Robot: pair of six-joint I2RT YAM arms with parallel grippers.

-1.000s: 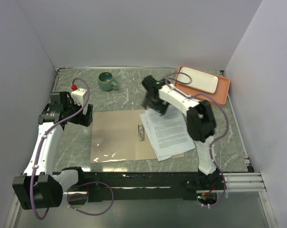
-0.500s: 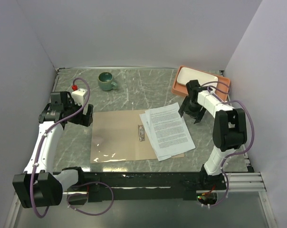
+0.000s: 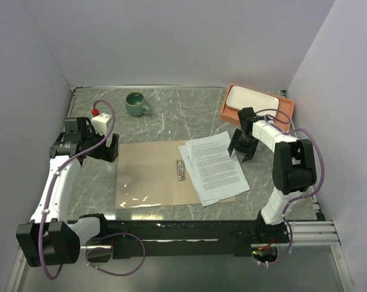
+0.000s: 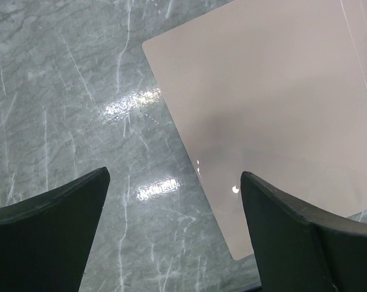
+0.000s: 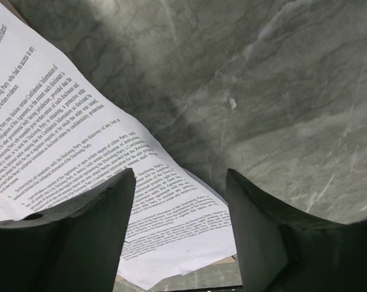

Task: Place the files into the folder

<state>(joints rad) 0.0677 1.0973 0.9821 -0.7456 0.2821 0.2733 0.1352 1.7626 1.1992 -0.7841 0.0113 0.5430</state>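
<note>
Grasp step: the right end effector (image 3: pixel 242 150), jaws apart, hovers at the right edge of the files (image 3: pixel 215 165), which lie askew over the folder's (image 3: pixel 148 173) right half. Next: pinch that edge. The left end effector (image 3: pixel 109 148) is wide and empty.

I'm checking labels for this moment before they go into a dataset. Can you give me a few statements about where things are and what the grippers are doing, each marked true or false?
1. The files lie on the right half of the open folder, overhanging its right edge. True.
2. The left gripper is clamped on the folder's corner. False: it is open above that corner and holds nothing.
3. The green mug stands on the table, apart from the folder. True.
4. The white plate sits on the folder. False: it lies in the orange tray.
5. The right gripper is at the folder's left edge. False: it is at the right edge of the files, open.
</note>
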